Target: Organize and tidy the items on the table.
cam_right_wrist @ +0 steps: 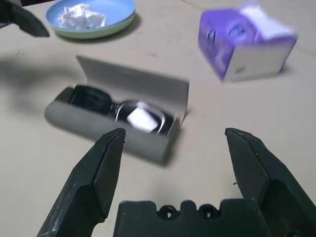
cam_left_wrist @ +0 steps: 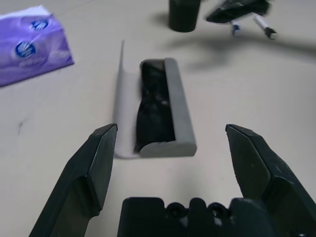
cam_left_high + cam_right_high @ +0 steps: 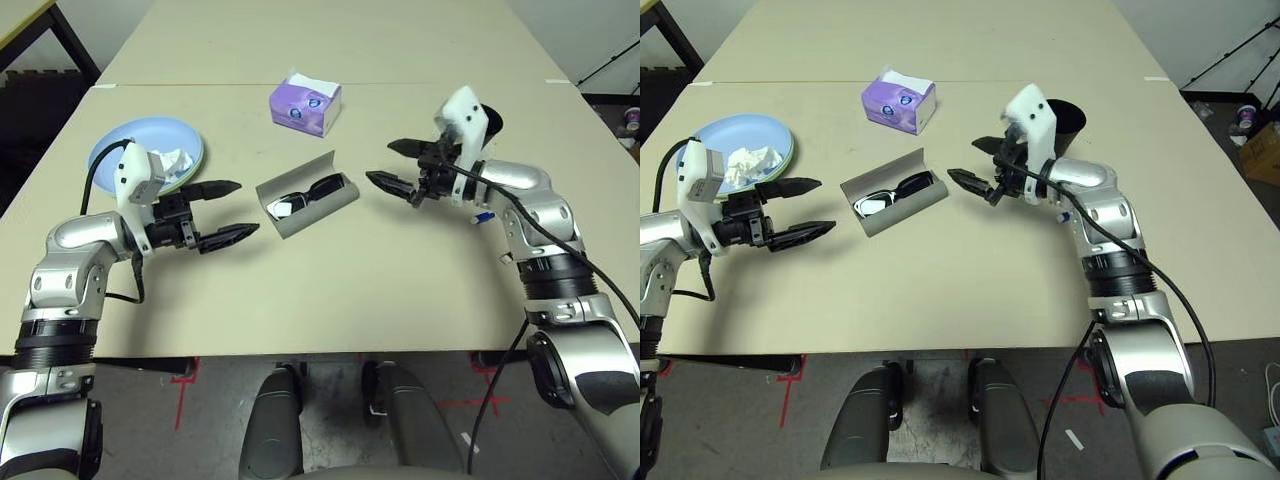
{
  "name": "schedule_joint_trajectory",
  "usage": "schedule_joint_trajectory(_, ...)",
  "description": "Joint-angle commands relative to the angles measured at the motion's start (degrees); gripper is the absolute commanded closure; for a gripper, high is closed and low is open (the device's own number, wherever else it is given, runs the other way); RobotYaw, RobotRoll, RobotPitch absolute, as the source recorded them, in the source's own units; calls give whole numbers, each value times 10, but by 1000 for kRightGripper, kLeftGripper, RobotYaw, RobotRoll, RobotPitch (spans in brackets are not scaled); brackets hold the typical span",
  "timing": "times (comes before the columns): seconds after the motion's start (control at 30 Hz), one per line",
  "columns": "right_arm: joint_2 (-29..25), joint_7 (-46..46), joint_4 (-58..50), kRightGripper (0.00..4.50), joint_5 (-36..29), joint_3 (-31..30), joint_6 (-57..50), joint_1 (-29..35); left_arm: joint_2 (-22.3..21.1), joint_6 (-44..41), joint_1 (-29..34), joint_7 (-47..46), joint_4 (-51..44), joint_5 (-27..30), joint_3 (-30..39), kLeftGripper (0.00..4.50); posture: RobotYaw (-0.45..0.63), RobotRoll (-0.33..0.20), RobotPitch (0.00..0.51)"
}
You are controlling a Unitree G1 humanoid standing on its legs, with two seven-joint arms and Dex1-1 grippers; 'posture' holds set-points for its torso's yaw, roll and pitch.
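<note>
The beige counter (image 3: 330,290) fills most of the head view, with a seam running across its upper part and broad bare surface along the lower edge and between the arms. At centre lies the grey glasses case (image 3: 306,195), lid raised, with the black sunglasses (image 3: 308,194) inside and clear room all round it. In the upper left, the pale blue plate (image 3: 140,140) sits on a green plate whose rim peeks out at the right, holding crumpled white tissue (image 3: 175,162). A purple tissue box (image 3: 305,105) stands at upper centre. The black cup (image 3: 1065,115) is partly hidden behind the right arm; a white pen (image 2: 261,24) lies near it.

The left claw (image 3: 228,211), left of the case, stands wide open and empty, touching nothing. The right claw (image 3: 395,165), right of the case, is likewise wide open and holds nothing.
</note>
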State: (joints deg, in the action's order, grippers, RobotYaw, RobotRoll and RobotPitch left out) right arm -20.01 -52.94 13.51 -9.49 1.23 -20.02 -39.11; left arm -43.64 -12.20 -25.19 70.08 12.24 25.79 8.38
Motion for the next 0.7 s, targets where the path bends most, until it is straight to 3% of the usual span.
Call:
schedule_joint_trajectory(0.03,-8,4,4,43,-17,11,43,9,7,9,-5,-7,4,-10,-7,0,11,0,190)
schedule_joint_trajectory(0.43,-31,-21,-3,43,-37,-10,82,20,25,64,-56,-62,94,-79,-25,0,5,0,188)
schedule_joint_trajectory(0.53,-33,-20,-22,0,-40,-16,78,31,28,77,-66,-74,112,-87,-21,657,0,0,187)
schedule_joint_trajectory(0.7,-38,-20,-29,0,-42,-15,72,33,26,76,-87,-82,130,-82,-13,2539,-4,0,184)
